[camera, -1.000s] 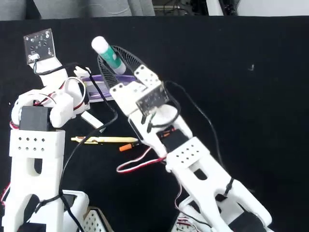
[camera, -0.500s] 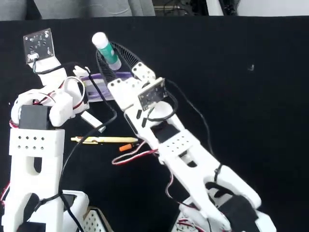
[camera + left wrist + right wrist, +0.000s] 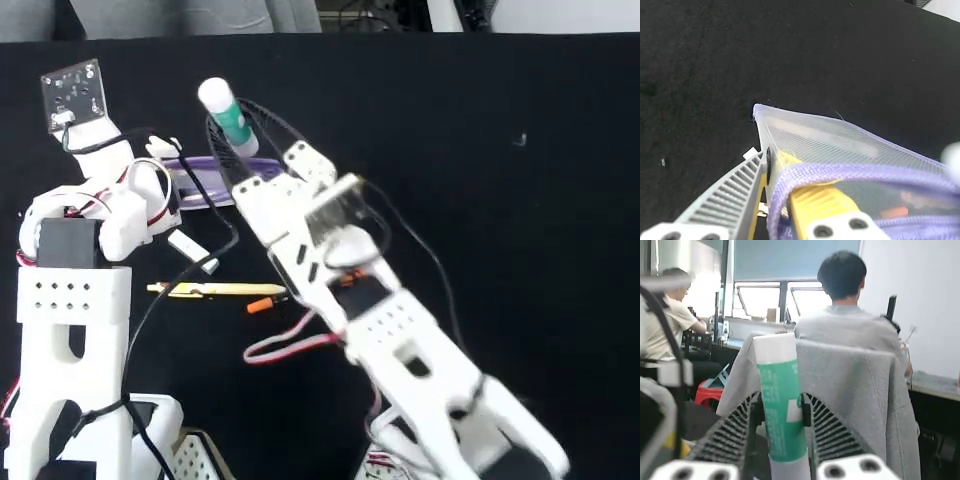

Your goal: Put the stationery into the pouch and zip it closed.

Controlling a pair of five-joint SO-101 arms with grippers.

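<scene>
My right gripper [image 3: 248,158] is shut on a green-and-white glue stick [image 3: 226,113], held tilted above the pouch; in the right wrist view the glue stick [image 3: 780,405] stands between the ribbed fingers [image 3: 827,432]. The clear mesh pouch with purple zipper trim [image 3: 215,178] lies at the back left of the black table. My left gripper [image 3: 777,185] is shut on the pouch's purple rim [image 3: 840,172], with the mesh wall [image 3: 825,140] stretched out beyond it. A yellow pen [image 3: 215,290] and a small orange piece [image 3: 261,305] lie on the table between the two arms.
A small white object [image 3: 193,250] lies near the left gripper. Red and black cables [image 3: 290,335] hang across the middle. The black table [image 3: 520,200] stretches bare to the right. People sit in the room behind, seen in the right wrist view.
The right arm has shifted a little to the right and to the front with the glue stick still in its grip. The left arm has barely moved.
</scene>
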